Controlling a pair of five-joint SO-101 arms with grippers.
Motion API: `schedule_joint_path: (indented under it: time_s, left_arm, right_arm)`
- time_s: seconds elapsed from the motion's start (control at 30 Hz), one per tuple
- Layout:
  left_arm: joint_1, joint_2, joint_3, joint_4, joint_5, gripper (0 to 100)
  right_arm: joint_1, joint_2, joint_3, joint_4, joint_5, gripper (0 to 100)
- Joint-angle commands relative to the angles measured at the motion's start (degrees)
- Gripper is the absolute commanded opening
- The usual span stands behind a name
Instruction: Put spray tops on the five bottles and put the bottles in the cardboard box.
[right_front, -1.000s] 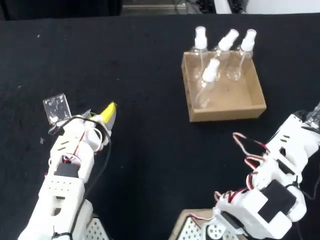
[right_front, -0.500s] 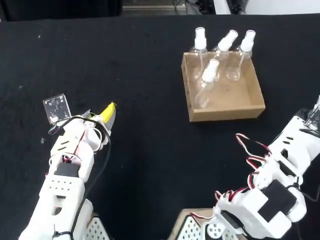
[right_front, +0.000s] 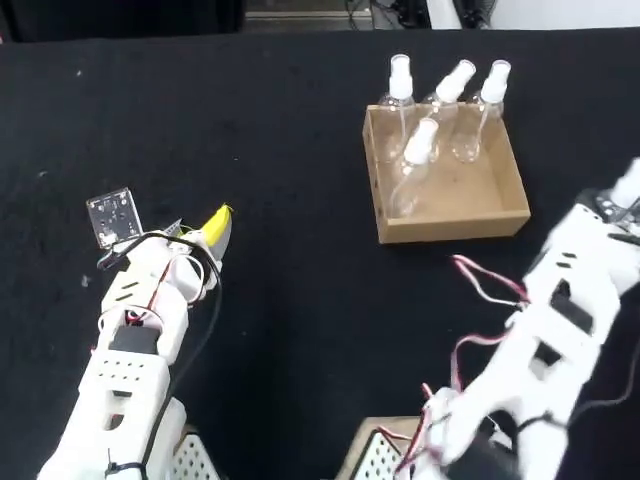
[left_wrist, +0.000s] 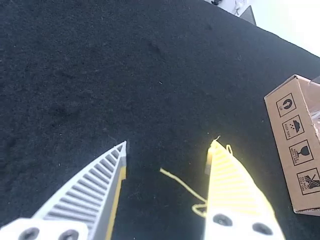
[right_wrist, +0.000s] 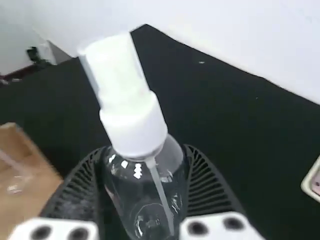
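Observation:
My right gripper (right_wrist: 145, 175) is shut on a clear bottle (right_wrist: 145, 200) with a white spray top (right_wrist: 125, 107); its black jaws press the bottle's shoulders. In the high view this arm stands at the right edge, the white spray top (right_front: 627, 186) sticking out beyond it, right of the cardboard box (right_front: 450, 222). The box holds several clear bottles with white spray tops (right_front: 422, 142), leaning toward its far wall. My left gripper (left_wrist: 167, 150) hangs open over bare black cloth at the left, its yellow finger (right_front: 218, 226) aimed toward the box (left_wrist: 295, 135).
A black cloth covers the table (right_front: 280, 150). A small square clear plate (right_front: 112, 217) is mounted on the left arm's wrist. White arm bases and perforated plates (right_front: 380, 455) stand at the near edge. A pale wall rises behind the table's far side.
The right arm has stretched out and swung up toward the box side with the bottle in its grip. The left arm has kept still.

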Motion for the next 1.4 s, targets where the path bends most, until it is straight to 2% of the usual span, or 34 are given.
schedule_joint_path:
  time_s: [0.0,0.17,0.33,0.6,0.77,1.37]
  left_arm:
    - [-0.1,-0.5,-0.9,-1.1,0.2,25]
    - [-0.3,-0.5,-0.9,-1.1,0.2,25]
    - [-0.3,-0.5,-0.9,-1.1,0.2,25]
    - [-0.3,-0.5,-0.9,-1.1,0.2,25]
    - [-0.3,-0.5,-1.0,-1.1,0.2,25]
    - [-0.4,-0.5,-1.1,-1.1,0.2,25]
  right_arm:
    - [-7.3,-12.5,-3.3,7.8,-0.6,1.1]
    - [-16.5,-15.8,-3.0,8.4,-0.6,1.1]
    - [-20.9,-10.7,-3.0,4.1,-0.6,1.1]
    - [-20.7,5.8,-3.4,-7.8,-0.6,1.1]
    - [-21.1,11.0,-3.4,-13.8,-0.6,1.1]
    - [-20.7,25.7,-10.1,-14.2,-0.5,1.1]
